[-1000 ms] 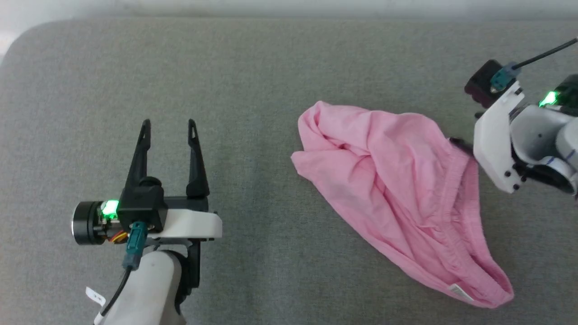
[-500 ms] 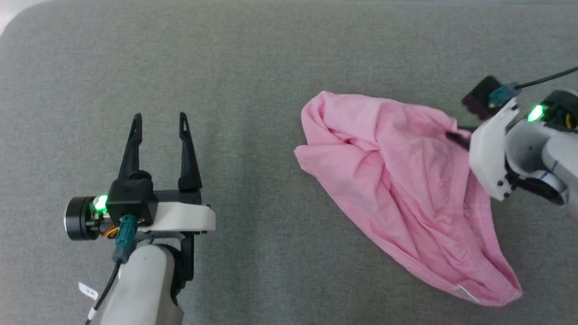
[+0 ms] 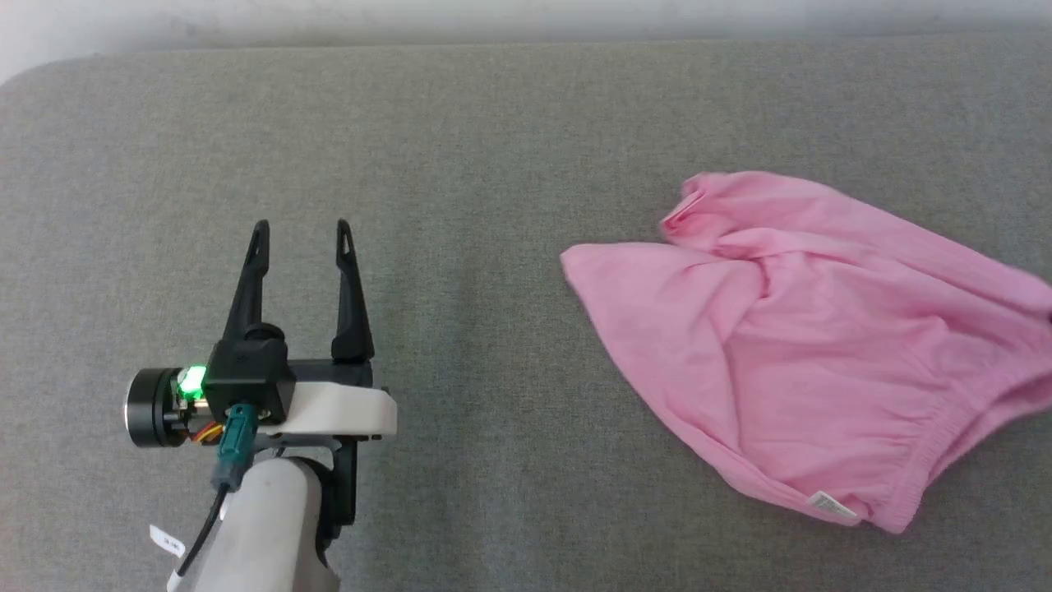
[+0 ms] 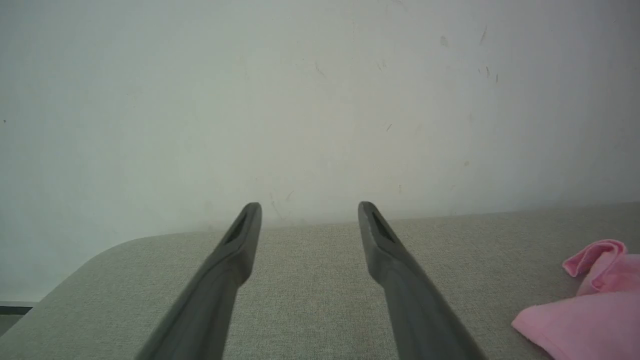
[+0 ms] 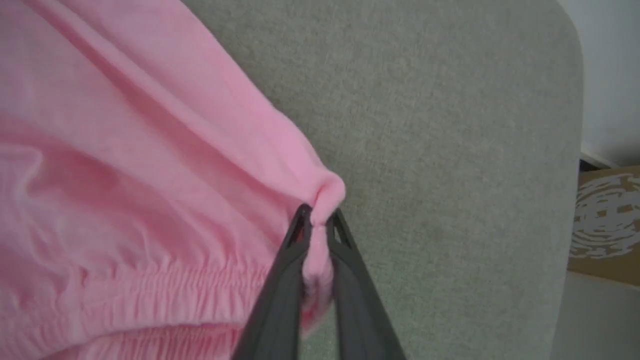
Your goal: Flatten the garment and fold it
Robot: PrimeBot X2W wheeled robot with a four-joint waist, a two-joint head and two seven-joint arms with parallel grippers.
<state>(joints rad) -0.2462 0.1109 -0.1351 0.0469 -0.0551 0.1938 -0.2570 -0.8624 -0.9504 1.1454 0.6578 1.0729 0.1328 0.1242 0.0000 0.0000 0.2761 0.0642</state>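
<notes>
One garment (image 3: 805, 345), a single bright pink pair of shorts, lies crumpled on the right part of the grey fabric-covered tabletop (image 3: 493, 164), its one gathered waistband (image 3: 945, 427) toward the near right and one small white label (image 3: 830, 506) at its near edge. The left hand (image 3: 302, 234) hovers well apart from it on the left, its two dark fingers spread with nothing between them. In the right wrist view, the right hand (image 5: 320, 215) has its two fingers pinched together on a bunched bit of pink cloth at the waistband's end.
</notes>
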